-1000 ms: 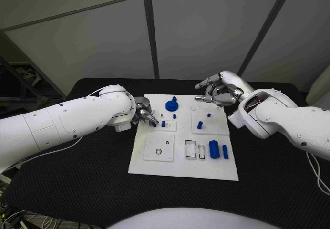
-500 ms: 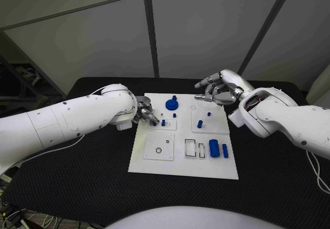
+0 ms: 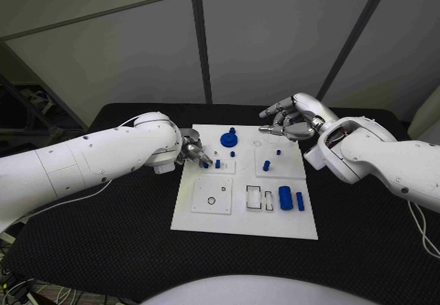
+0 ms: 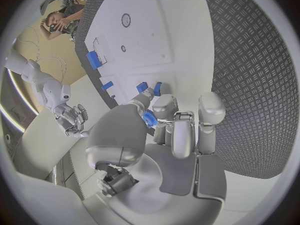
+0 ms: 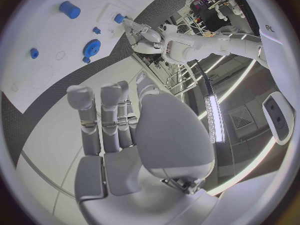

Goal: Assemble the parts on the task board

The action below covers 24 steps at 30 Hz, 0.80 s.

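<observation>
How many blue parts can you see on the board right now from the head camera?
9 on the task board: gear, small pegs above and below it, two small parts by the left hand, two mid-right pegs, cylinder, bar. Hands may hide more.

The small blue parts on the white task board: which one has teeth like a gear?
The round blue gear at the board's far edge, between the two hands. The other blue parts are smooth pegs and cylinders.

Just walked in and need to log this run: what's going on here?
A two-armed robot is assembling small blue parts on the white task board. Its left robot hand is at the board's left edge, pinching a small blue part between its fingertips. The right robot hand hovers over the board's far right corner, fingers curled, holding nothing. A blue gear and other blue pieces sit on the board.
</observation>
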### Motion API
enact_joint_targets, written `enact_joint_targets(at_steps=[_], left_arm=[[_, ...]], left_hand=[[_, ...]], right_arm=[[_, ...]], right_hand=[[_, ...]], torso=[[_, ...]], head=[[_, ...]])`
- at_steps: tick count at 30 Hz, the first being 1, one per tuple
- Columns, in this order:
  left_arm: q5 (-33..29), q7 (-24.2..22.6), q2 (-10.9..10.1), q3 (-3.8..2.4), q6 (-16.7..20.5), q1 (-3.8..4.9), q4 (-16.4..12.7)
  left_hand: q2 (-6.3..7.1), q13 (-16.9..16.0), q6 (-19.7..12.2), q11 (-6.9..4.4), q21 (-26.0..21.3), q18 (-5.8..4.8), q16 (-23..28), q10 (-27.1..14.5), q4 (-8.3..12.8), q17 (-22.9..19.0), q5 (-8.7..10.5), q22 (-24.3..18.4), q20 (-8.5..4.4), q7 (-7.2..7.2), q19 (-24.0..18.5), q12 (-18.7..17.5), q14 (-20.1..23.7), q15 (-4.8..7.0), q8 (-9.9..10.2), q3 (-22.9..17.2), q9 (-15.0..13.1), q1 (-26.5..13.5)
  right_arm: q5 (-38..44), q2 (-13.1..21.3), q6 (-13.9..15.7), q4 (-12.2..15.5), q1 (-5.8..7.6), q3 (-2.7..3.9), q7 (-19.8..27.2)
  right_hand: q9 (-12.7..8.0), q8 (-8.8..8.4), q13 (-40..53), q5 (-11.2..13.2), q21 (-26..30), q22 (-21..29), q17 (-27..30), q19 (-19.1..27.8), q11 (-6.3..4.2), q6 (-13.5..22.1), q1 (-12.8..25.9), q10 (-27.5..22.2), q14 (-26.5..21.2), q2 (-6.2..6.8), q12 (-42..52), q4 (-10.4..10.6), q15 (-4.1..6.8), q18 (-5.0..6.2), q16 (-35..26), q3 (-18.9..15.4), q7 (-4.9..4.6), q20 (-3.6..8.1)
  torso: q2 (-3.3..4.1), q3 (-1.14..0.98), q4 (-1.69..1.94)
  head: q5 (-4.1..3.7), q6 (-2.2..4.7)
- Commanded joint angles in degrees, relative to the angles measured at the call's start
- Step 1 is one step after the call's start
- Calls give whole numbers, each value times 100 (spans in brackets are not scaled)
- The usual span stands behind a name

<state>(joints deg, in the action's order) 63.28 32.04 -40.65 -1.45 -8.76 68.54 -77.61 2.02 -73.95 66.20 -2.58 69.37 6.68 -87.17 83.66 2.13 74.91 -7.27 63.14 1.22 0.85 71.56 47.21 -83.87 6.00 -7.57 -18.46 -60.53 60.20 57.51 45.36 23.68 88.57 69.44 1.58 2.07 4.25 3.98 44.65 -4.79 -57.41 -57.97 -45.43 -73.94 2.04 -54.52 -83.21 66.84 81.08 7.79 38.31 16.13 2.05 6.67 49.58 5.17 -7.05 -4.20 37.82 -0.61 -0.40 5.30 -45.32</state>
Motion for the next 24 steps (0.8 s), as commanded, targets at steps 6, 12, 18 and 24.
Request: enact_joint_targets(at_steps=[6, 12, 18, 24], left_arm=[[-49, 93, -50, 18, 221, -29, 19], [-184, 23, -53, 4, 394, -29, 49], [-266, -88, -87, -79, 532, -27, 28], [-585, -376, -134, -173, 773, 1, -16]], left_hand=[[505, -98, 118, -8, 30, -33, -20, 224, -1132, 1127, 454, 92, -57, 7, 81, 181, -521, 17, -6, 744, -57, -187], [516, -109, 106, 6, 22, -28, -7, 214, -1457, 1109, 455, 104, -69, 16, 88, 174, -516, 10, -1, 1085, -103, 5], [455, -99, 91, 11, -38, -13, 28, 193, -1857, 1059, 451, 67, -72, 25, 57, 107, -504, 7, 14, 1452, -161, 364], [418, 378, -121, 62, -572, 107, 396, -151, -1888, 581, 456, -510, -15, 103, -383, -1198, -354, -82, 180, 1641, -75, 472]], right_arm=[[-20, 5, 0, 2, 10, 3, 55], [12, 9, 16, -1, 10, 2, 62], [-70, 14, 18, 6, 9, 2, 61], [-113, 19, 23, -3, 9, 2, 60]], right_hand=[[-8, -24, -9, -34, 42, 11, -7, -36, 21, -23, 95, -39, 36, 18, 47, 32, -2, 47, -40, -11, -1, -7], [-9, -24, -11, -34, 47, 14, -8, -37, 22, -22, 109, -39, 38, 21, 50, 35, -2, 48, -44, -15, -2, -7], [-9, -24, -11, -35, 46, 11, -10, -38, 22, -22, 113, -39, 39, 20, 51, 37, -3, 47, -43, -16, -2, -8], [-9, -24, -12, -35, 44, 9, -13, -40, 21, -22, 117, -39, 39, 20, 52, 38, -3, 47, -42, -16, -3, -8]], torso=[[3, -3, -6], [1, -3, -5], [5, -4, -3], [4, -3, -1]], head=[[-2, 23], [-13, 34], [-18, 42], [-28, 58]])
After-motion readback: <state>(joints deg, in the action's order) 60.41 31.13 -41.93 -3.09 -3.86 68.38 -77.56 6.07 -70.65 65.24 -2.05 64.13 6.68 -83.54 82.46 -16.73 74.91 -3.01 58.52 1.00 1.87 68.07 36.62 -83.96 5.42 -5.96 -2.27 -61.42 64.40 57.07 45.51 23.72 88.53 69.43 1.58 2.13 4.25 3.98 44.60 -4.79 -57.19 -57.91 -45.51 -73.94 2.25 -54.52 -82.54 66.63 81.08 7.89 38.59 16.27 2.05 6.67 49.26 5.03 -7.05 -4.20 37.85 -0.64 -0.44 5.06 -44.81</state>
